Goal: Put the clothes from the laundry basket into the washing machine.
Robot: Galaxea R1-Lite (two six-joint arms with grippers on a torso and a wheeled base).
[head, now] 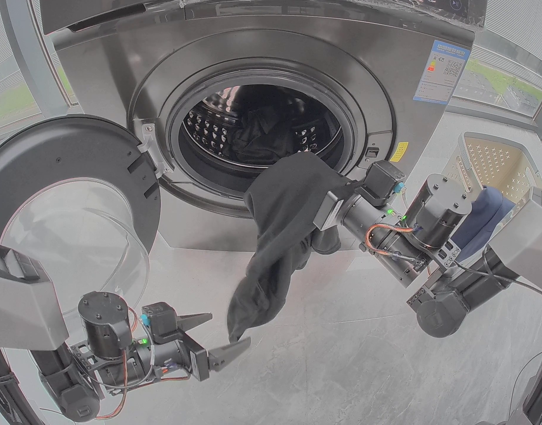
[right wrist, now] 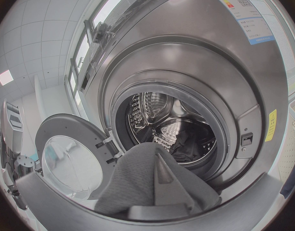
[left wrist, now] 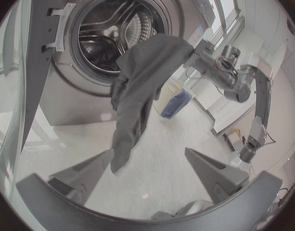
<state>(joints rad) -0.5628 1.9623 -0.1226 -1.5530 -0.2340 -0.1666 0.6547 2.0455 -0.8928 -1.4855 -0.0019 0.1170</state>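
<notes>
1. The right claw (head: 325, 208) is pinching a dark garment (head: 283, 208). The cloth drapes over the claw and covers its fingers.
2. The right claw is held just in front of the lower rim of the washing machine (head: 105, 72) opening. The drum (head: 224, 125) lies directly ahead of the claw and slightly above it.
3. The dark garment hangs from the right claw toward the floor (head: 353, 349). Its upper fold sits at the rim of the opening; its lower end hangs free, clear of the floor.
4. The left claw (head: 228, 329) is spread wide, with nothing between its fingers. It sits low, below the right claw and to its left.
5. The lower end of the dark garment hangs close to the fingertips of the left claw. Contact cannot be determined.
6. More dark clothes (head: 259, 134) lie inside the drum, beyond the right claw.
7. The machine door (head: 64, 166) is swung fully open, above and behind the left claw.
8. The laundry basket (head: 495, 160) stands behind the right claw, beside the machine. A blue garment (head: 486, 213) hangs over its near edge.
</notes>
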